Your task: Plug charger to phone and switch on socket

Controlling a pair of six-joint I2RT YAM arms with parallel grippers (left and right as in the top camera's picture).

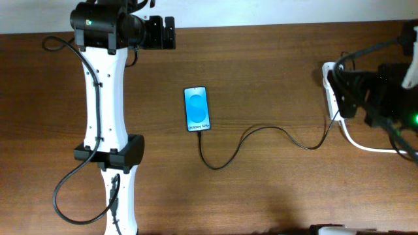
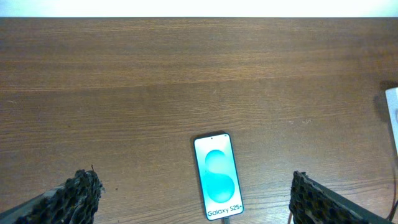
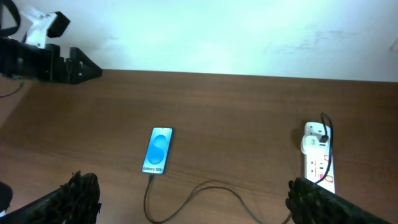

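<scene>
Charger cable (image 1: 266, 128) meets Galaxy S25+ phone (image 1: 197, 109) at its near end, trailing right toward power strip (image 3: 318, 158). Left gripper (image 2: 196, 183) and right gripper (image 3: 193, 185) spread wide, empty.

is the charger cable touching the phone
Touching. In the overhead view the charger runs straight into the bottom edge of the phone with no gap; the right wrist view shows the same.

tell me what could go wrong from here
1. The thin black charger cable lies loose between the small black-edged phone with the lit blue screen and the white elongated power strip, passing under the right arm. The open right gripper could snag it, pulling the connector out or dragging the phone.
2. Nothing holds the strip down, so a push on its switch might slide it instead of flipping the switch.
</scene>
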